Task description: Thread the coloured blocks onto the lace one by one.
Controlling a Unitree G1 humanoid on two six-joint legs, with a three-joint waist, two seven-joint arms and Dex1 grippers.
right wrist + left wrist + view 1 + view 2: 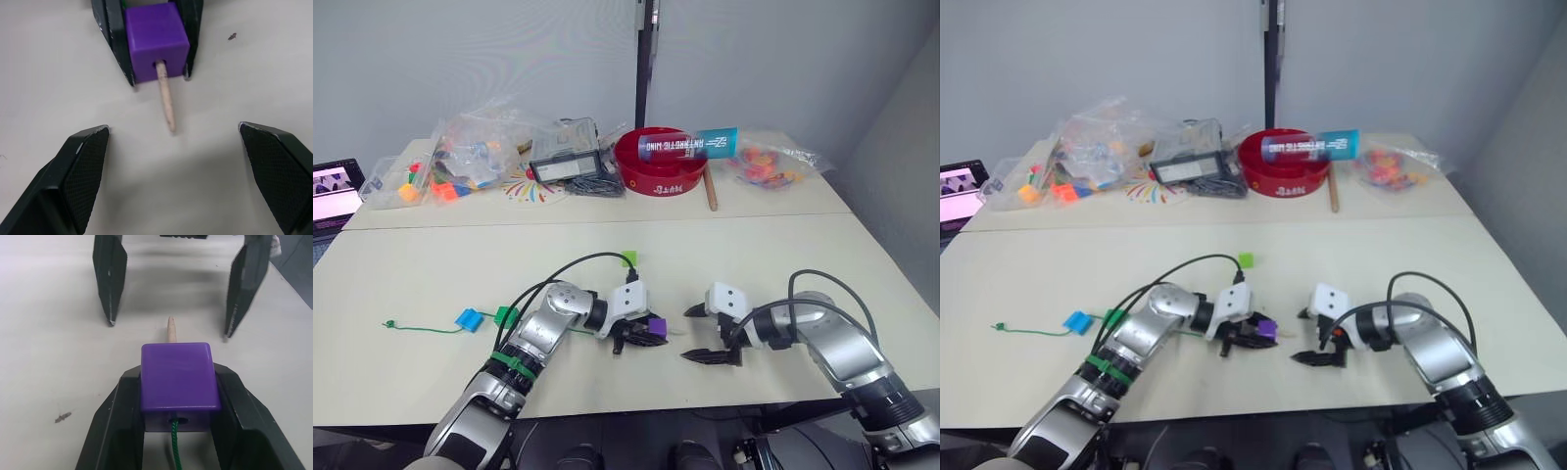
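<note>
left gripper (641, 339) pinches purple block (179, 378), lace (174, 450) tip poking through toward 3 o'clock; right gripper (703, 334) spread wide just beside.

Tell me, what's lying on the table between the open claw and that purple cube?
The lace's pale stiff tip, poking out of the purple cube toward the open right gripper; otherwise bare table. The left gripper clamps the cube. The right wrist view shows it.
</note>
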